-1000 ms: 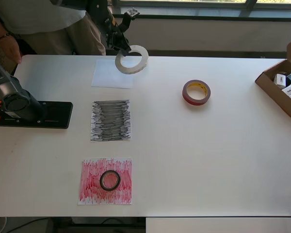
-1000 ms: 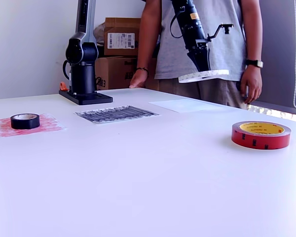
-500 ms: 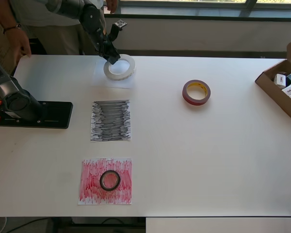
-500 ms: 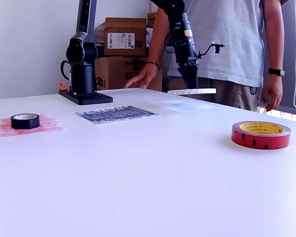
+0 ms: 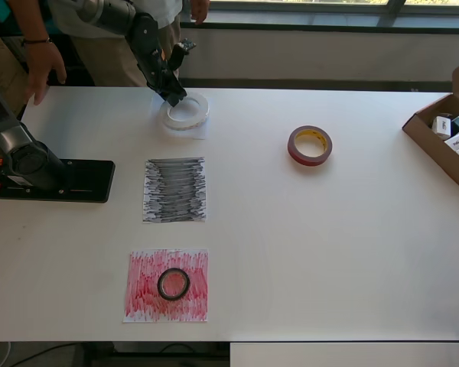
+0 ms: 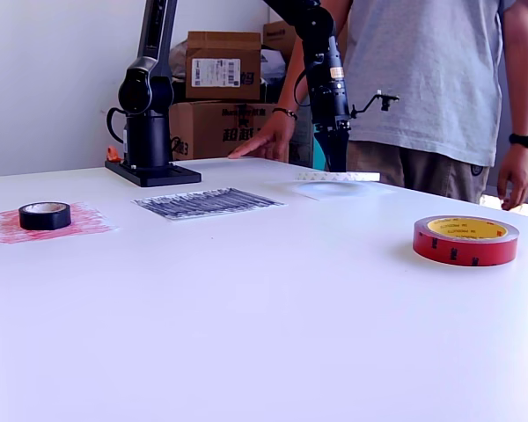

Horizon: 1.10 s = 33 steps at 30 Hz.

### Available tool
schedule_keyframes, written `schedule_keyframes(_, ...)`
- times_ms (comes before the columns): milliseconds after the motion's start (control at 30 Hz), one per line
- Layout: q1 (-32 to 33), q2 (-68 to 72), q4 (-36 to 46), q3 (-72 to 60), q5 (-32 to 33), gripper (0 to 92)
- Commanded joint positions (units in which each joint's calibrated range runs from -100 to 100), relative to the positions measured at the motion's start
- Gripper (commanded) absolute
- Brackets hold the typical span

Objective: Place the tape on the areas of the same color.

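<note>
My gripper (image 5: 174, 98) is shut on the far-left edge of the large white ring (image 5: 203, 115). It holds the ring low over the plain white sheet (image 5: 154, 126) at the table's far side. In the exterior view the ring (image 6: 352, 176) hangs just above that sheet (image 6: 356, 190), under the gripper (image 6: 337, 163). The small black-grey roll (image 5: 174, 284) lies on the scribbled red sheet (image 5: 144, 302). The black-grey sheet (image 5: 175, 189) is bare. The dark red roll (image 5: 310, 145) lies on the bare table to the overhead view's right.
The black base plate (image 5: 80, 181) of the arm sits at the overhead view's left. A cardboard box (image 5: 434, 145) with small packaged boxes is at the right edge. A person (image 6: 422, 79) stands behind the table, one hand (image 5: 42, 73) near its far left corner.
The gripper carried the white ring down and to the overhead view's left, from high over the sheet's far right corner to just above the white sheet. The person moved.
</note>
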Motion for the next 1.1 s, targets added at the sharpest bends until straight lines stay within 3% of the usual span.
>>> schedule_keyframes(0,0.4,-0.1,-0.1,-0.5,0.2,0.0)
schedule_keyframes(700,1.3,-0.4,-0.1,2.5,0.2,1.9)
schedule_keyframes(767,1.3,-0.4,-0.1,2.5,0.6,9.1)
schedule_keyframes(967,1.2,-0.5,-0.1,2.4,0.9,44.2)
schedule_keyframes(1067,1.2,-0.6,-0.1,2.0,0.8,57.0)
